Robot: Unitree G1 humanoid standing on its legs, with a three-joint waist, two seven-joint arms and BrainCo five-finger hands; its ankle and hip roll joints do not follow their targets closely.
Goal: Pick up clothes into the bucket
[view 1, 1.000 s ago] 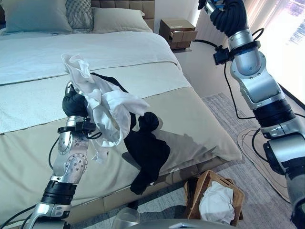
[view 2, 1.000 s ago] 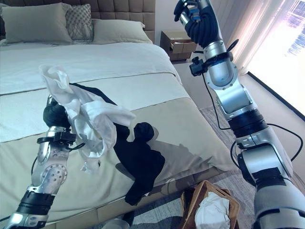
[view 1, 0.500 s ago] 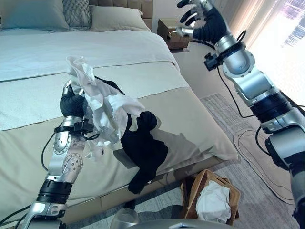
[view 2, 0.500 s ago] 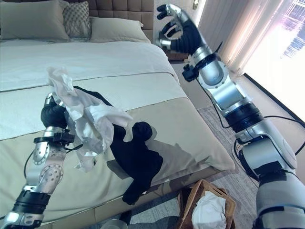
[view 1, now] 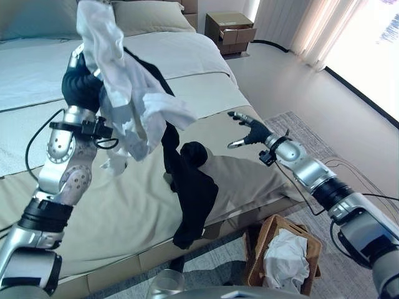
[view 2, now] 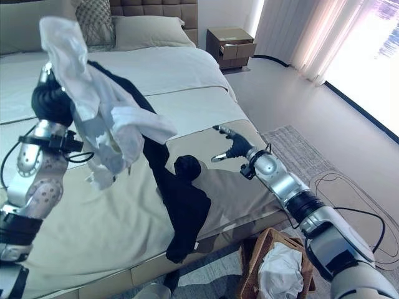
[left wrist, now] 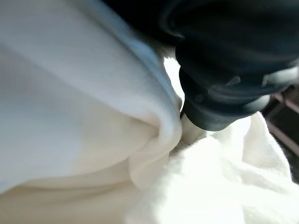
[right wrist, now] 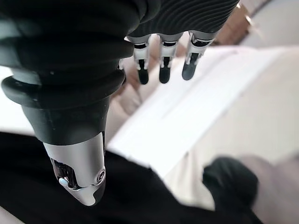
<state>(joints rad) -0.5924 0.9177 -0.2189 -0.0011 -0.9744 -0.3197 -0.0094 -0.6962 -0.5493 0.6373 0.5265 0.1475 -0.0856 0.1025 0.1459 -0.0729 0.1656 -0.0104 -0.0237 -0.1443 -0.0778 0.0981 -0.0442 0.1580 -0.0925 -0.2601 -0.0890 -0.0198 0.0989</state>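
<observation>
My left hand point(view 1: 80, 87) is raised over the bed point(view 1: 124, 205) with its fingers clenched in the white garment point(view 1: 128, 99), a black garment point(view 1: 190, 187) trailing from it to the mattress edge above the wicker basket point(view 1: 283, 252), while my right hand point(view 1: 252, 132) hovers beside them, fingers spread.

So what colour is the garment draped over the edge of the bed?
Black: the garment hangs off the bed edge, clearest in the left eye view.

arms: silver-grey | wrist covers: dark, ribbed | right hand point(view 1: 252, 132): silver fingers, dark tips
</observation>
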